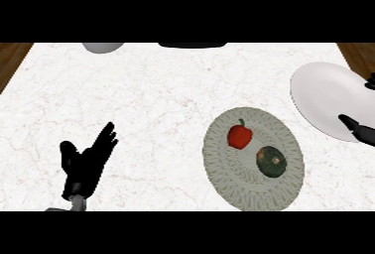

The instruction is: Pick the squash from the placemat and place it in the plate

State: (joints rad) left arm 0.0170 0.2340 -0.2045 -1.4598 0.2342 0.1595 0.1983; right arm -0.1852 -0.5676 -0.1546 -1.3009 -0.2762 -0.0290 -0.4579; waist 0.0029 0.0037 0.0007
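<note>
A dark green squash point(271, 161) lies on the round woven placemat point(249, 193), on its right half. Beside it, up and to the left on the same mat, sits a red bell pepper point(239, 136). The white plate point(322, 96) is at the right edge of the counter, above and right of the mat. My right hand point(357, 129) shows only in part at the right edge, over the plate's lower rim and well right of the squash. At the lower left, far from the mat, my left hand point(84, 163) rests open with fingers up.
A grey rounded object point(102, 47) and a black object point(193, 45) sit at the counter's far edge. Wooden floor shows past the counter's top corners. White marble counter point(147, 99) stretches between my left hand and the mat.
</note>
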